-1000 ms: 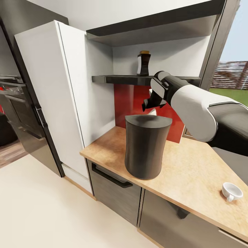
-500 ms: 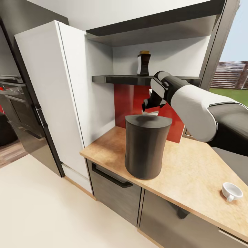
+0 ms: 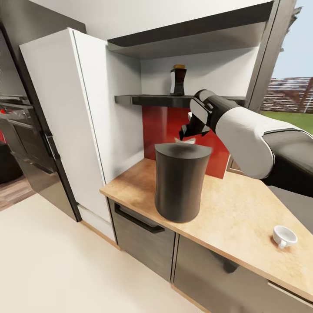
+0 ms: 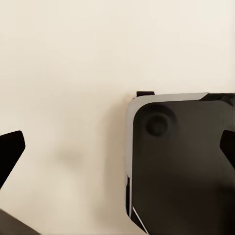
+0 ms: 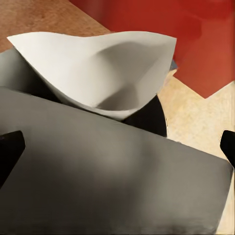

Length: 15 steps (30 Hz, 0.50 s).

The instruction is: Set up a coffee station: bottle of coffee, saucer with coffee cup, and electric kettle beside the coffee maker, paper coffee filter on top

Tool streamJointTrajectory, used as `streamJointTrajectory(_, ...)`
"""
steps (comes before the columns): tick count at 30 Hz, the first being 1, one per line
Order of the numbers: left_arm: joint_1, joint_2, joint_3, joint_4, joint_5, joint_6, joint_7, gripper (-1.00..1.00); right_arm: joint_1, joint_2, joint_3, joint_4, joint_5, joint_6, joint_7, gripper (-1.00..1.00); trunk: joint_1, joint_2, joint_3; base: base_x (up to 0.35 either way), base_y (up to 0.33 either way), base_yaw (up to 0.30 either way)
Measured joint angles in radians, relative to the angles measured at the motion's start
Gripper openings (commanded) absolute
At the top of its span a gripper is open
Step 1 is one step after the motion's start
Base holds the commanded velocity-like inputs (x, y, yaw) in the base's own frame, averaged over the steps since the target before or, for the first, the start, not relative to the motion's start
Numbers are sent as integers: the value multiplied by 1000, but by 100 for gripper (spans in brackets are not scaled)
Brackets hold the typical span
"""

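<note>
The step in hand looks like placing the paper coffee filter (image 5: 98, 68) on the coffee maker (image 3: 180, 182): the white, cup-shaped sheet with pointed upturned edges sits at the far rim of the maker's flat top, and whether it rests fully there I cannot tell. The right gripper (image 3: 190, 130) hovers just above it, fingers spread and holding nothing, so the next move likely calls for drawing clear without brushing it. The left gripper's tips (image 4: 10, 152) are also spread.
</note>
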Motion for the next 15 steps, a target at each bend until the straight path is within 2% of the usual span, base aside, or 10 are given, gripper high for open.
streamJointTrajectory(11,0,1,2,0,0,0,0,100,0,0,-2,-33,-2,0,0,100,0,0,0,-23,-13,-2)
streamJointTrajectory(15,0,2,2,0,0,0,0,100,0,0,-2,-39,-2,0,0,100,0,0,1,-1,-1,-91)
